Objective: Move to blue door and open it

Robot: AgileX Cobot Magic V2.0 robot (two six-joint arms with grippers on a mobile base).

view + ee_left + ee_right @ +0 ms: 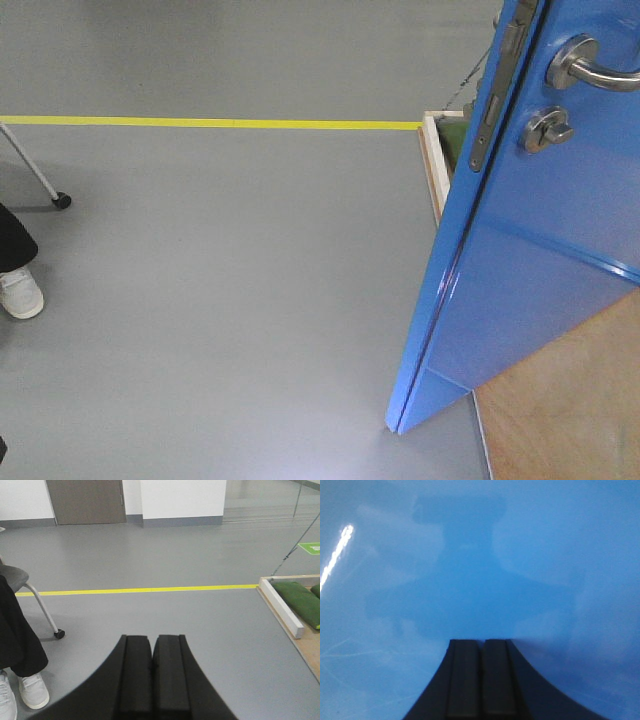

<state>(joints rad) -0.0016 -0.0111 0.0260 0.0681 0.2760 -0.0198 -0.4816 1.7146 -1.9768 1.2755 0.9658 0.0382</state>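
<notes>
**Desk:** Where's the door?

**Operator:** It's on the right of my front view. The blue door [540, 250] fills that side, and its narrow edge with the metal latch plate [497, 95] is turned toward the camera. The silver lever handle [590, 65] sits at the top, with the round thumb-turn lock [547, 128] just below it. The door's bottom corner stands over the grey floor [220, 300].

**Desk:** Right arm?

**Operator:** My right gripper [482, 641] has its fingers pressed together with nothing between them. It points at the glossy blue panel, which fills that wrist view and shows the gripper's reflection. I can't tell whether the tips touch the panel.

**Desk:** And the left?

**Operator:** The left gripper [152, 639] also has its pads together and holds nothing, hanging above the grey floor. Beyond it a yellow tape line [140, 589] runs across. A chair leg [45, 612] and someone's white shoe [34, 690] are at the left. Green cushions [300, 602] lie inside a wooden frame [282, 607] at the right.
</notes>
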